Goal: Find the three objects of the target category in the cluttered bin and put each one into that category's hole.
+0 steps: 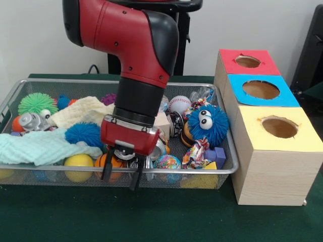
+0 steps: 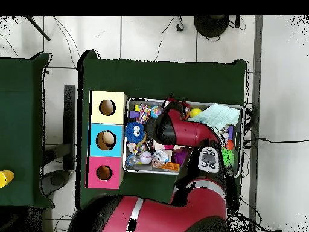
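The wire mesh bin (image 1: 217, 172) sits on the green table, full of toys; it also shows in the overhead view (image 2: 151, 172). My gripper (image 1: 121, 176) hangs open and empty at the bin's front edge, fingers pointing down in front of a small orange basketball (image 1: 112, 161). The arm hides part of the gripper in the overhead view. The red-topped hole (image 1: 247, 61) is the box farthest from the camera in the front view, and shows in the overhead view (image 2: 104, 173).
Around the gripper lie a yellow ball (image 1: 78, 161), a multicoloured ball (image 1: 167, 162), a blue spiky ball (image 1: 83, 133), a teal cloth (image 1: 40, 148) and a blue fuzzy toy with eyes (image 1: 207, 123). The blue-topped hole (image 1: 261, 89) lies between the yellow-topped hole (image 1: 279, 127) and the red one.
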You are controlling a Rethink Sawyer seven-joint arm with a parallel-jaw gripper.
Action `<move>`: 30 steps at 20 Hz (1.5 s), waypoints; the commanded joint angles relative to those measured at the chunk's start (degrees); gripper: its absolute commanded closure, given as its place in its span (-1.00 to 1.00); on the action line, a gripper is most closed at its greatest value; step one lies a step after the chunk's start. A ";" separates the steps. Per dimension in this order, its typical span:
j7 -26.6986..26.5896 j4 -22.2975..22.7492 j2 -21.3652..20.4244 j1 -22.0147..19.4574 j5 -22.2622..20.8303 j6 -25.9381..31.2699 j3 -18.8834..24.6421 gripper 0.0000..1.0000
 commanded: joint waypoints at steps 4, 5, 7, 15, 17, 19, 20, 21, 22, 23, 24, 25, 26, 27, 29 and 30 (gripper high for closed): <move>7.90 6.84 -0.45 3.06 1.95 10.16 3.52 -1.00; 7.97 7.17 -0.77 3.06 1.88 10.31 3.58 -1.00; 8.00 7.86 -1.56 3.08 1.66 10.59 3.61 -1.00; 7.22 9.86 -5.78 4.64 1.44 14.11 1.02 -1.00; 6.70 10.01 -6.71 4.72 1.17 15.08 0.58 -1.00; 6.25 10.38 -7.56 4.74 0.75 15.62 0.25 -1.00; 6.15 10.66 -7.71 4.68 0.44 15.53 0.08 -1.00; 6.15 10.60 -7.75 4.98 0.40 15.65 -0.24 -1.00; 5.89 10.78 -8.08 4.67 0.06 15.64 -0.24 -1.00; 5.89 10.80 -8.09 4.74 -0.04 15.59 -0.27 -1.00; 5.78 10.95 -8.30 4.68 -0.20 15.63 -0.28 -1.00; 5.68 11.10 -8.52 4.63 -0.37 15.67 -0.29 -1.00; 5.48 11.13 -8.84 4.35 -0.48 15.89 -0.23 -1.00; 5.77 11.13 -8.70 4.80 -0.33 15.83 -0.58 -1.00; 6.13 10.80 -8.26 5.23 -0.09 15.68 -1.25 -1.00; 6.14 10.30 -7.60 5.06 -0.10 15.29 -1.57 -1.00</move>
